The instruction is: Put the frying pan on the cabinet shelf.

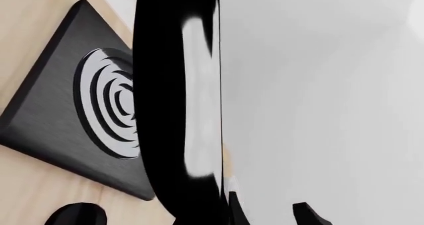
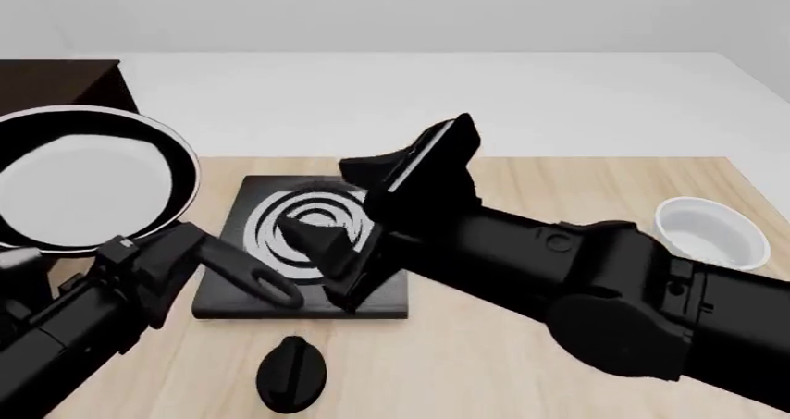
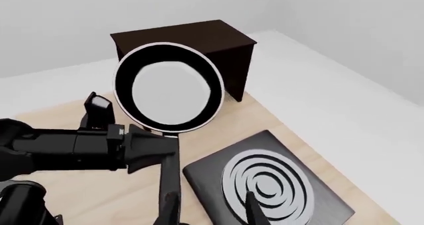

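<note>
The frying pan (image 2: 87,178) is lifted off the table and tipped up, its glossy inside facing the front camera, just in front of the dark cabinet (image 2: 62,81). My left gripper (image 2: 173,257) is shut on the pan's handle (image 2: 253,282) near the bowl of the pan. In the right wrist view the frying pan (image 3: 169,88) overlaps the front of the cabinet (image 3: 192,38), below its flat top, and the left gripper (image 3: 142,148) clamps the handle. The left wrist view shows the frying pan (image 1: 166,111) edge-on. My right gripper (image 2: 339,211) hangs open over the stove plate, holding nothing.
A black square stove plate (image 2: 265,285) with silver rings lies mid-table, under the right gripper. A white bowl (image 2: 709,229) sits at the right. A small black knob-like object (image 2: 292,373) rests near the front edge. The right arm crosses the table's middle.
</note>
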Tool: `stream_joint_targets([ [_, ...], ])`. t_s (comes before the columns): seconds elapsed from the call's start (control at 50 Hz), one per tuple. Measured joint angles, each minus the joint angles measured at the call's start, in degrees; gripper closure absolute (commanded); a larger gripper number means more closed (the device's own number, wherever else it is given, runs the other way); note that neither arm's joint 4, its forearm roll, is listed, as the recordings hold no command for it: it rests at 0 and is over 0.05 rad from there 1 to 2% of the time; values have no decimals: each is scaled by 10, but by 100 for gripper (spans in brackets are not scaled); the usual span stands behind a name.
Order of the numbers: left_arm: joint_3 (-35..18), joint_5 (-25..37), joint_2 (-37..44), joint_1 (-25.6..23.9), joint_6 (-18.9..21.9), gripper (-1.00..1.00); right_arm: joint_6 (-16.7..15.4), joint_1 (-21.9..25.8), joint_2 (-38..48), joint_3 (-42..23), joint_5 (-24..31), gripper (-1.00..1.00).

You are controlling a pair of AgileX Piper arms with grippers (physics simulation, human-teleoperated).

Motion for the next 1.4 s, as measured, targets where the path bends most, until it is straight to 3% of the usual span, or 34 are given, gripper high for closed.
stream_joint_targets([
  [0.44, -33, -68, 61, 28, -41, 100, -28, -175, -164, 72, 10, -100],
  [0.66, -59, -106, 118, 72, -49, 100, -35, -267, -298, 131, 54, -100],
  [0.82, -86, -132, 162, 102, -57, 100, -23, -315, -384, 163, 101, -100],
  [1.14, -160, -181, 266, 158, -81, 100, -22, -365, -493, 225, 160, -100],
  [1.4, -188, -266, 380, 209, -162, 100, -21, -375, -512, 244, 162, -100],
])
